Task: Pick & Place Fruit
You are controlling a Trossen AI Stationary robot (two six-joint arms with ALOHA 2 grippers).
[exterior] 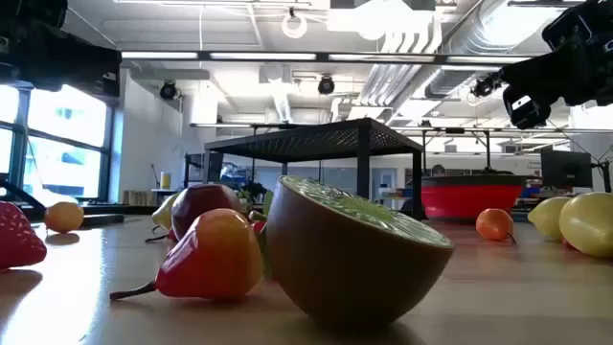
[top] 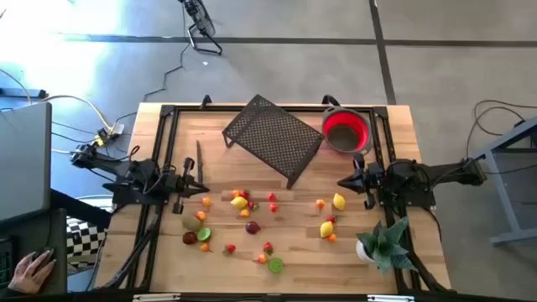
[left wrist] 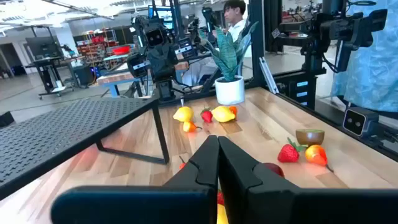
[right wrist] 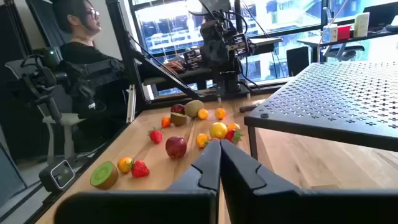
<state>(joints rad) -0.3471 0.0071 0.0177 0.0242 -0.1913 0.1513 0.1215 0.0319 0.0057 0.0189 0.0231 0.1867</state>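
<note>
Both pairs of fingers are pressed together, empty. We see the fruit (top: 252,220) scattered on the surface between them: both grippers hang well above the table, not beside any piece.

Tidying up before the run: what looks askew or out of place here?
The black mesh rack sits skewed to the table's edges. The fruit lies scattered loose over the wood, none in the red bowl. Nothing looks damaged.
</note>
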